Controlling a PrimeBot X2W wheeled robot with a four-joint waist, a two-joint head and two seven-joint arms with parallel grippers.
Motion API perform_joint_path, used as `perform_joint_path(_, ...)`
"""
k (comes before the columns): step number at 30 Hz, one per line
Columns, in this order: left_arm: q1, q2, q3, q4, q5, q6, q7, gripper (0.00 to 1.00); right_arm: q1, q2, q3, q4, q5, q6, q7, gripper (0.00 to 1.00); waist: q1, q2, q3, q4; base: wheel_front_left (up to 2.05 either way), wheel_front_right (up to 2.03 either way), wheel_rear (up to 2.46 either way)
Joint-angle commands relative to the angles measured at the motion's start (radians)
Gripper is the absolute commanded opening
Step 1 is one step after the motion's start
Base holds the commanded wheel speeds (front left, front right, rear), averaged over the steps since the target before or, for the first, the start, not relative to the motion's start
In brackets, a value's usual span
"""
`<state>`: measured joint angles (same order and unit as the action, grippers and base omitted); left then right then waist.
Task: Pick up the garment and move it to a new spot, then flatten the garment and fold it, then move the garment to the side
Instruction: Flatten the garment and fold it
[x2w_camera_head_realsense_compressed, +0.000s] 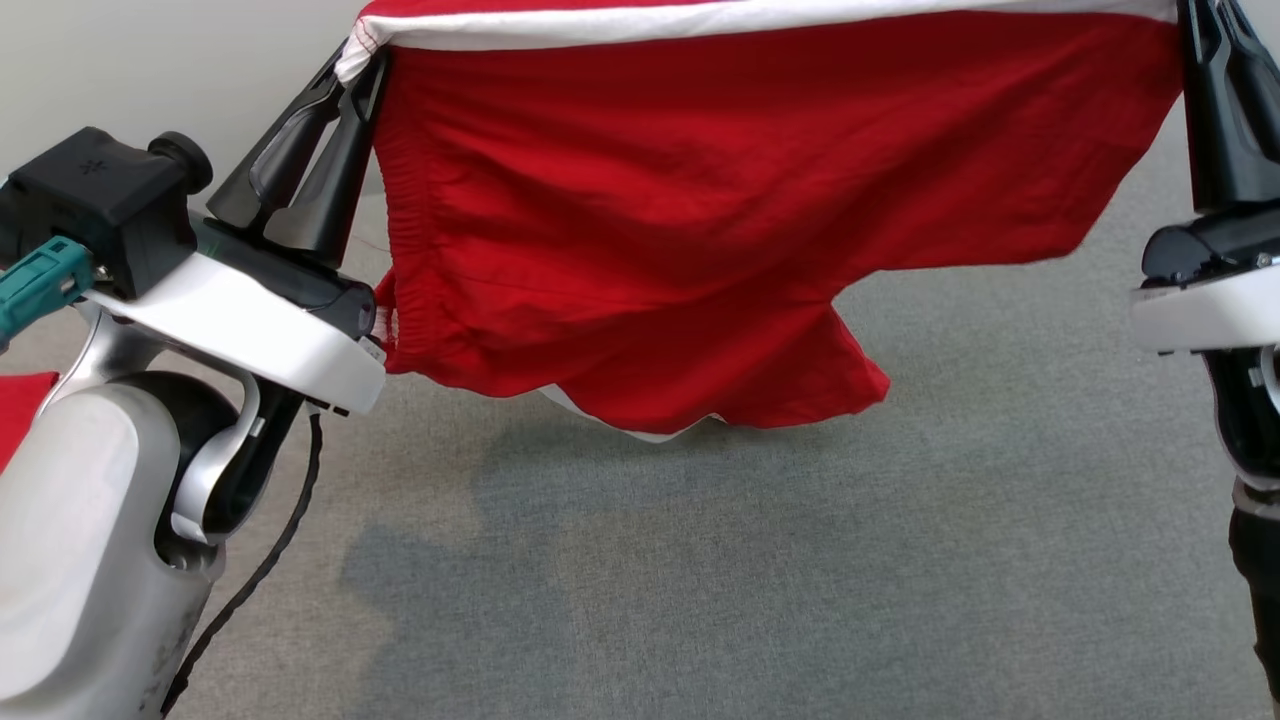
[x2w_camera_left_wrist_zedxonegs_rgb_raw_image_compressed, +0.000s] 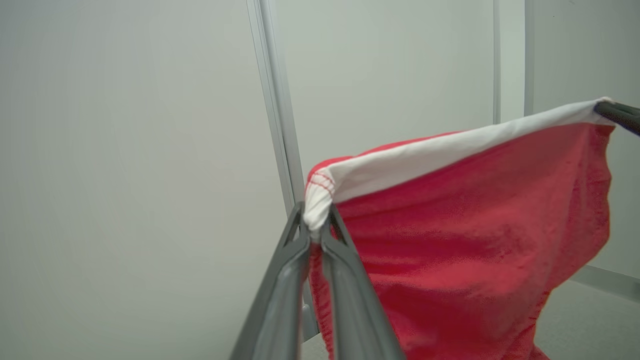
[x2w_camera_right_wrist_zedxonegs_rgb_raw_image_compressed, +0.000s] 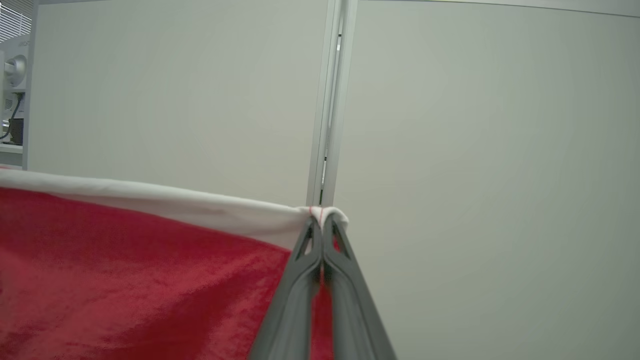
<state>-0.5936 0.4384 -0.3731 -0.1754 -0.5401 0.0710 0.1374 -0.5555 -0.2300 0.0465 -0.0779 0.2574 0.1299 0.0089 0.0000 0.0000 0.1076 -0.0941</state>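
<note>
Carpet (x2w_camera_head_realsense_compressed: 700, 600), grey, beneath garment (x2w_camera_head_realsense_compressed: 700, 200); pale wall panels (x2w_camera_right_wrist_zedxonegs_rgb_raw_image_compressed: 475, 150)

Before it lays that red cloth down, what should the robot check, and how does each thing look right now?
1. The left tool pinches a top corner of the red garment: ok.
2. The right tool pinches the other top corner: ok.
3. The white band is stretched straight between them: ok.
4. The cloth hangs flat: not ok, its lower edge sags unevenly.
5. The lower edge is clear of the grey surface: ok.
</note>
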Motion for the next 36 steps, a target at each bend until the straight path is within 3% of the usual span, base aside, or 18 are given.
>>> perform_joint_path(1,-0.012,0.000,0.006,0.009,-0.007,-0.003,-0.005,0.00,-0.021,-0.005,-0.003,0.012,0.017,0.002,0.002,0.00,0.0000,0.0000,0.022,-0.003,0.00,0.00,0.00)
perform_joint_path(5,-0.067,-0.012,0.005,0.050,-0.010,-0.018,-0.017,0.00,-0.081,-0.008,0.003,0.063,0.060,0.001,-0.001,0.00,0.0000,0.0000,0.082,-0.005,0.00,0.00,0.00)
perform_joint_path(11,-0.258,-0.062,-0.014,0.188,0.003,-0.074,-0.057,0.00,-0.278,-0.020,0.046,0.192,0.107,0.001,-0.035,0.00,0.0000,0.0000,0.193,-0.006,0.00,0.00,0.00)
perform_joint_path(23,-0.666,-0.174,-0.038,0.680,0.071,-0.157,-0.291,0.00,-0.747,0.020,0.193,0.652,0.180,0.001,-0.199,0.00,0.0000,0.0000,0.294,0.004,0.00,0.00,0.00)
perform_joint_path(27,-0.681,-0.209,-0.073,0.848,0.081,-0.174,-0.339,0.00,-0.781,0.053,0.253,0.813,0.213,0.001,-0.229,0.00,0.0000,0.0000,0.301,0.008,0.00,0.00,0.00)
perform_joint_path(36,-0.568,-0.301,-0.083,1.214,0.002,-0.194,-0.378,0.00,-0.660,0.121,0.391,1.109,0.321,0.001,-0.244,0.00,0.0000,0.0000,0.305,0.013,0.00,0.00,0.00)
